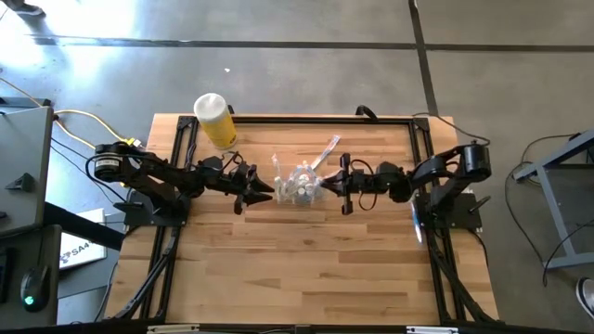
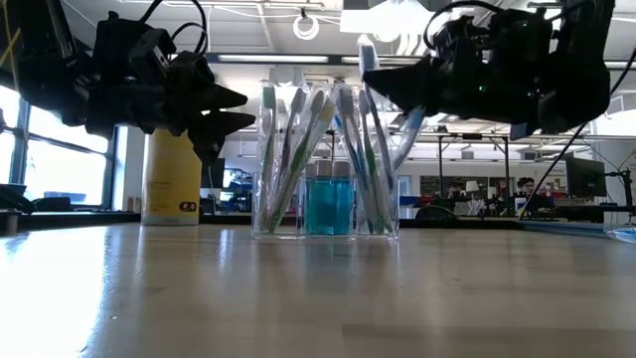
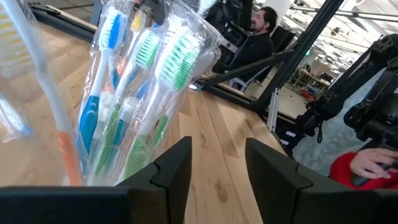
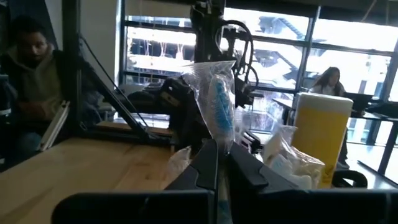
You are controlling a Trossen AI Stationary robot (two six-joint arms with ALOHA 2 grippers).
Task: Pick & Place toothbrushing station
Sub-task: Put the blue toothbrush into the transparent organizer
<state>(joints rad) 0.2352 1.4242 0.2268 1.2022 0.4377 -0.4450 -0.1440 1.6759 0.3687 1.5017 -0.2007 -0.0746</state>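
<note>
Right tool (image 1: 345, 179) sits just right of centre in the high view, jaws pinched on a wrapped toothbrush (image 4: 221, 112) that stands up between its fingers in the right wrist view, prob. carried in for the clear container (image 1: 302, 184). Container's at table (image 1: 278, 269) centre, brushes upright inside, touching-close to the tool's left. Left tool (image 1: 263, 189), half-wide, empty, hovers just left of it, likely to steady. Yellow bottle (image 1: 215, 119) upper left, apart.

Clear container (image 2: 326, 199) of upright wrapped toothbrushes (image 2: 298, 149) (pastel handles) stands mid-table.
</note>
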